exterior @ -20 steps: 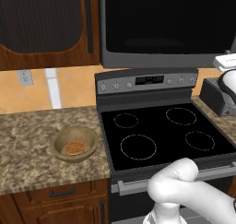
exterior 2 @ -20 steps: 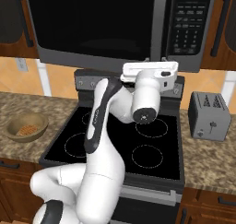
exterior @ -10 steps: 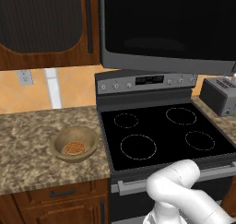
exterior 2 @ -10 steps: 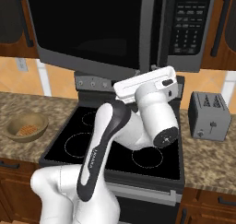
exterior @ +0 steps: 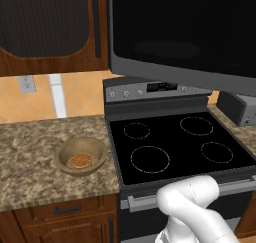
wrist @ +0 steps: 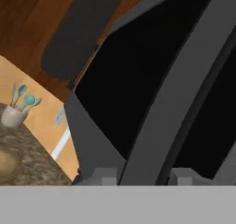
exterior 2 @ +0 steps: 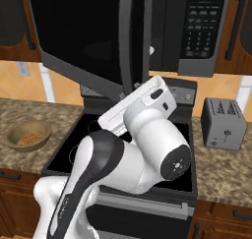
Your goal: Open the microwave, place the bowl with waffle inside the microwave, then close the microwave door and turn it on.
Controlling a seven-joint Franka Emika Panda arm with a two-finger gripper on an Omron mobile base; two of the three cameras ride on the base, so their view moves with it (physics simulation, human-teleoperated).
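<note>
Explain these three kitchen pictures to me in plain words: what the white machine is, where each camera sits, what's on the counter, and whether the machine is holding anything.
The white machine is a robot arm on a driving base, in a computer-drawn kitchen. Two cameras ride on the base behind the arm, one to its left and one to its right, and look over the stove. The third camera sits on the hand and looks along its two small finger tips.

On the stone counter left of the stove rests a wooden bowl with a waffle in it. A grey toaster stands right of the stove.

Above the stove hangs the microwave. Its door is swung partly open. In the hand view, the finger tips stand on either side of the door's dark handle bar, very close to it. Whether they pinch it I cannot tell.
</note>
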